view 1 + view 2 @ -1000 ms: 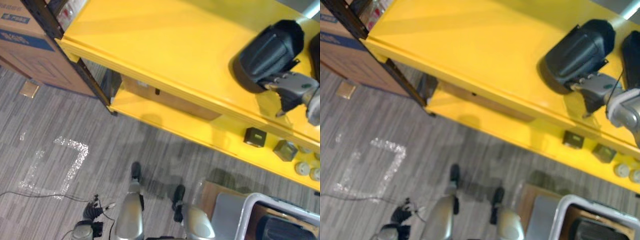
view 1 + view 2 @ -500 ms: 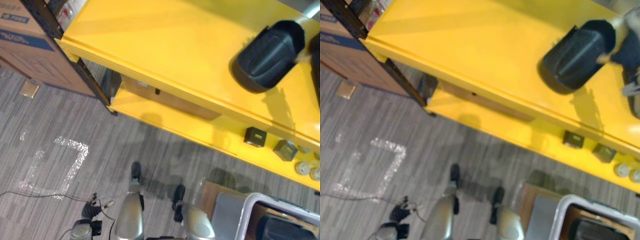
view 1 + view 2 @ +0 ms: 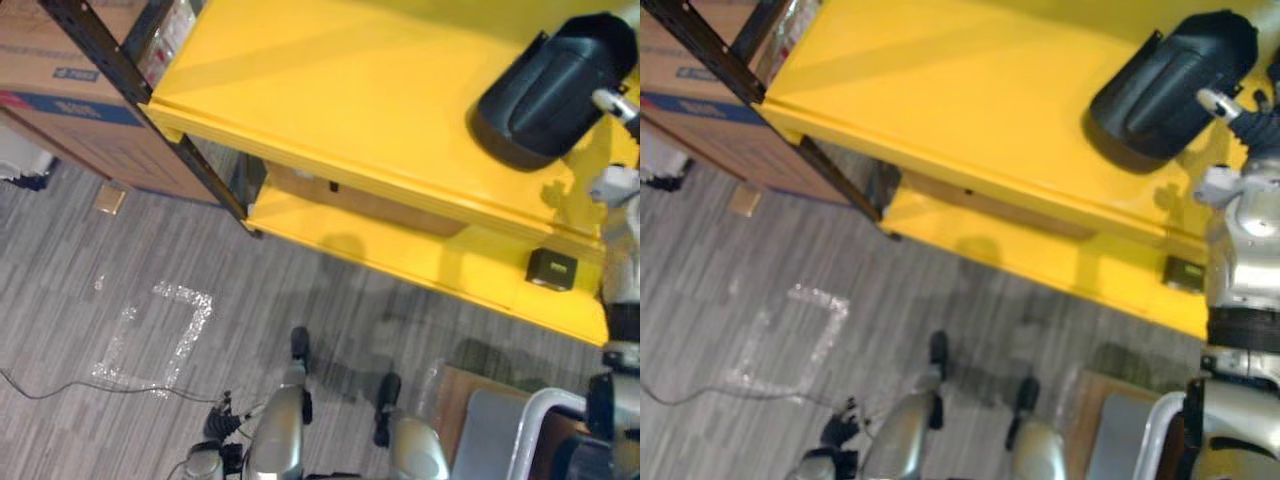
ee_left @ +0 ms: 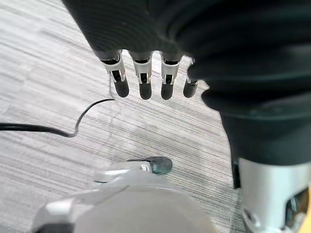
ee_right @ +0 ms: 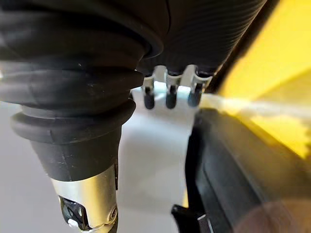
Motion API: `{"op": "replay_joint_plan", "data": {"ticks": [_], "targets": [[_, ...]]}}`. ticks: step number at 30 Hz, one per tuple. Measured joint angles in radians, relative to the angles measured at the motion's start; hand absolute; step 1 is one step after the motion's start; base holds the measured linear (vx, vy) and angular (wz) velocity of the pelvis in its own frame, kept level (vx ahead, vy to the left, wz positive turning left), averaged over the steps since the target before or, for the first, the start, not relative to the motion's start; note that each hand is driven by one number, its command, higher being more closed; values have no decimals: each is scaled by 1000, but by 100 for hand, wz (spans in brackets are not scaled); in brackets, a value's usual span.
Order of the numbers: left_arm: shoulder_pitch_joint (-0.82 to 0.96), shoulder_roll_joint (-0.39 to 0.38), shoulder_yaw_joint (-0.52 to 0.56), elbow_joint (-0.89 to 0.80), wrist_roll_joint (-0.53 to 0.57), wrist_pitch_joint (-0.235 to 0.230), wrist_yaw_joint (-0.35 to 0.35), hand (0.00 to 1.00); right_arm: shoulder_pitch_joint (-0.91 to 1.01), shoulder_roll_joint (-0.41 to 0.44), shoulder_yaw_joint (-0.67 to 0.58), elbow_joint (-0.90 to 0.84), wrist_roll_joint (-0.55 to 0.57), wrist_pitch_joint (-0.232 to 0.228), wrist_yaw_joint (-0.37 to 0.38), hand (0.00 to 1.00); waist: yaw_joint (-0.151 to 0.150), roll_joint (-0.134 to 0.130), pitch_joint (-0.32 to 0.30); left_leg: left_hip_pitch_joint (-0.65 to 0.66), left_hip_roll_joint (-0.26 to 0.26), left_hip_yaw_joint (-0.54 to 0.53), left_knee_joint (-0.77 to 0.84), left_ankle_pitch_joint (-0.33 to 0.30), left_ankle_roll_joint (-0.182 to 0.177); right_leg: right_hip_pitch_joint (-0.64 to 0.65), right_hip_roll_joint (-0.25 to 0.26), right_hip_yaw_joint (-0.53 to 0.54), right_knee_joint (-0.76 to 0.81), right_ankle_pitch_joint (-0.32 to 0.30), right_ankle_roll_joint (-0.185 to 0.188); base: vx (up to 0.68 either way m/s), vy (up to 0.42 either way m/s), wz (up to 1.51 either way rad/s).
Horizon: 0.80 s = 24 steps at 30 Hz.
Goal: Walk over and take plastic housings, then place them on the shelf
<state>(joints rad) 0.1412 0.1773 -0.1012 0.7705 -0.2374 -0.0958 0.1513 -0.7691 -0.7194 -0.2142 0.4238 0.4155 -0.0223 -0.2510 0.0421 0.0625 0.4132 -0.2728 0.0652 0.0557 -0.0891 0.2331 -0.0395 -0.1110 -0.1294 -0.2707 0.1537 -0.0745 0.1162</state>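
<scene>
A black plastic housing (image 3: 545, 90) lies on the top level of the yellow shelf (image 3: 330, 90), towards its right end. My right hand (image 3: 1232, 110) is raised just to the right of it, apart from it. Its fingers (image 5: 167, 97) are straight and hold nothing, and the housing's dark edge (image 5: 228, 179) shows close beside them. Low at my side, over the grey carpet, hangs my left hand (image 3: 205, 462); its fingers (image 4: 141, 80) are straight and empty.
A cardboard box (image 3: 60, 70) stands behind the black shelf post (image 3: 150, 110) at the left. A small dark box (image 3: 551, 268) sits on the lower yellow level. A white bin (image 3: 535, 440) is at the lower right. A tape square (image 3: 160, 335) marks the carpet.
My right hand has let go of the housing's near edge and drawn off to its right. The housing stays on the shelf. The camera has shifted, so the whole scene sits further right.
</scene>
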Motion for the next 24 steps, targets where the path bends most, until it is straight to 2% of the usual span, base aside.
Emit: {"op": "replay_joint_plan", "data": {"ticks": [6, 10, 15, 20, 24], "targets": [[-10, 0, 7, 22, -21, -1, 0, 0, -97, 4, 3, 32, -7, -12, -85, 0, 7, 18, 9, 2, -7, -14, 0, -3, -4, -1, -13, -5, 20, -9, 3, -6, -3, 5], [-15, -2, 9, 37, -33, -4, -1, 0, -124, 7, 6, 83, -40, -13, -207, 0, 22, 19, 10, 1, -10, -16, 0, -2, -3, -6, -18, -7, 31, -18, 4, 8, -6, 1], [-19, -25, 9, 37, -40, -7, -2, 0, -172, 7, 1, 109, -77, -58, -341, 0, 24, 33, 18, 0, -16, -18, 0, 1, 1, -12, -26, -9, 48, -29, 6, 31, -19, 2], [-21, -30, -1, 37, -40, -8, -2, 0, -198, 7, -1, 146, -76, -60, -405, 0, 25, 42, 23, 0, -16, -19, 0, 1, 1, -13, -26, -11, 50, -32, 5, 10, -14, 0], [-22, -30, -13, 37, -41, -10, -2, 0, -211, 7, -2, 187, -55, -60, -404, 0, 25, 49, 27, 0, -16, -19, 0, 1, 1, -13, -26, -11, 52, -33, 5, 0, 0, 0]]}}
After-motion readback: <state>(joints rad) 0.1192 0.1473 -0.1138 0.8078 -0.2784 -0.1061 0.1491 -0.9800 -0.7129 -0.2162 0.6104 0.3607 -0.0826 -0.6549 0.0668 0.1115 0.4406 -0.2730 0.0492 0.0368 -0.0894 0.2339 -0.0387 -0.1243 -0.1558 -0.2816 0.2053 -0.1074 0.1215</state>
